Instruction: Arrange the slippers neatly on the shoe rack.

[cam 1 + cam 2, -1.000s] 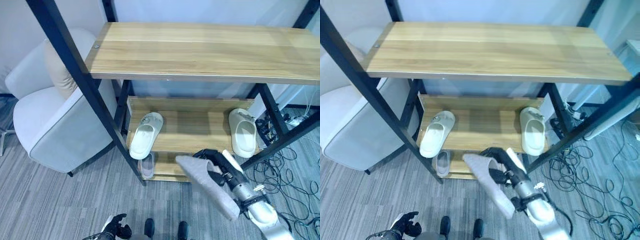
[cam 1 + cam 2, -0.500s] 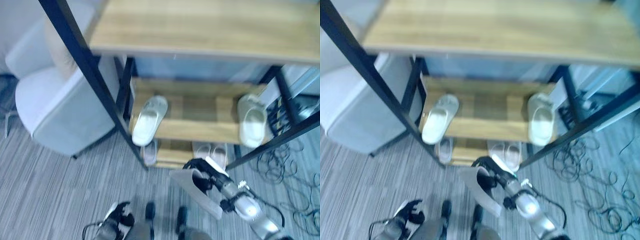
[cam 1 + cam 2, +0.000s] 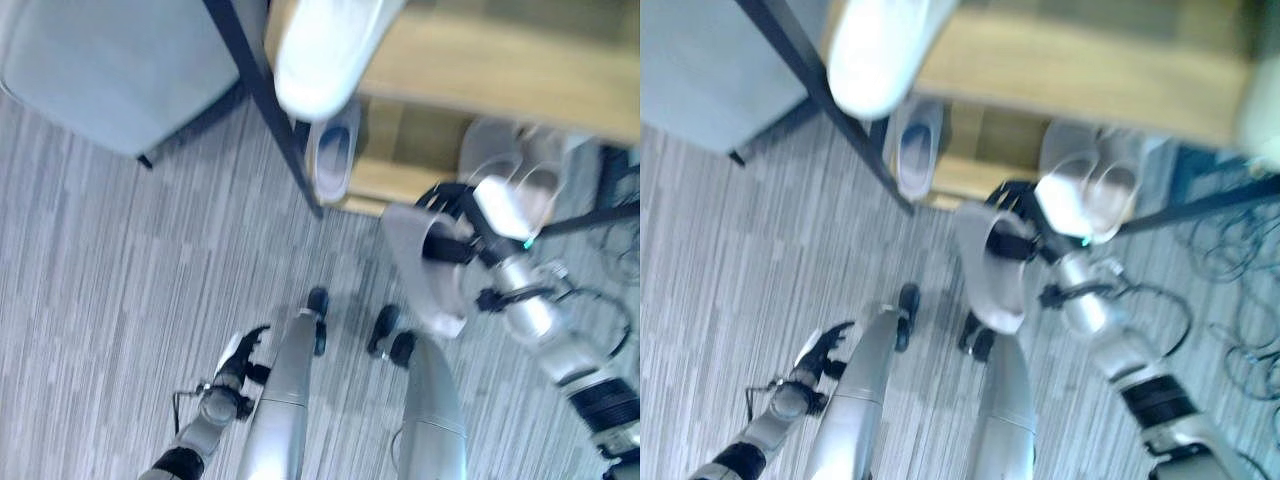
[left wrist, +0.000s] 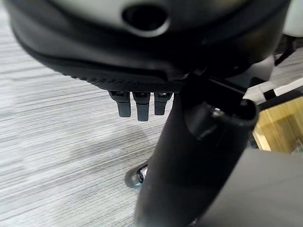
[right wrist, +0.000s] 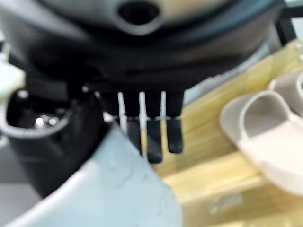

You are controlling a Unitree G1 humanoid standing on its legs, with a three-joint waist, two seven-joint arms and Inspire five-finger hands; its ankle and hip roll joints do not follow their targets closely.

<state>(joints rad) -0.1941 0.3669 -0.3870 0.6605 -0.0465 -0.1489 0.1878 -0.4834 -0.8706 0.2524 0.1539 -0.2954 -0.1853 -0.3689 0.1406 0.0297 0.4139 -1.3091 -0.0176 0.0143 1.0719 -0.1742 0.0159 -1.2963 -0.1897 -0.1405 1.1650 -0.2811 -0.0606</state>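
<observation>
My right hand [image 3: 452, 218] is shut on a grey slipper [image 3: 424, 268], held sole outward just in front of the shoe rack's bottom shelf [image 3: 392, 178]. The right wrist view shows my fingers [image 5: 152, 138] curled over the grey slipper [image 5: 118, 194], with a beige slipper [image 5: 272, 130] on the wooden shelf beyond. A pale pair of slippers [image 3: 512, 178] lies on the bottom shelf right behind my hand, and a single slipper [image 3: 333, 160] lies at that shelf's left end. A white slipper [image 3: 322, 52] overhangs the middle shelf. My left hand [image 3: 236, 362] hangs low at the left, open and holding nothing.
A grey armchair [image 3: 110, 70] stands left of the rack. The rack's black slanted leg [image 3: 268, 112] runs down between the chair and the shelves. Loose cables [image 3: 602, 300] lie on the striped carpet at the right.
The whole picture has swung downward, so the camera moved. The grey slipper stays in my right hand, now close before the bottom shelf. My left hand still hangs idle.
</observation>
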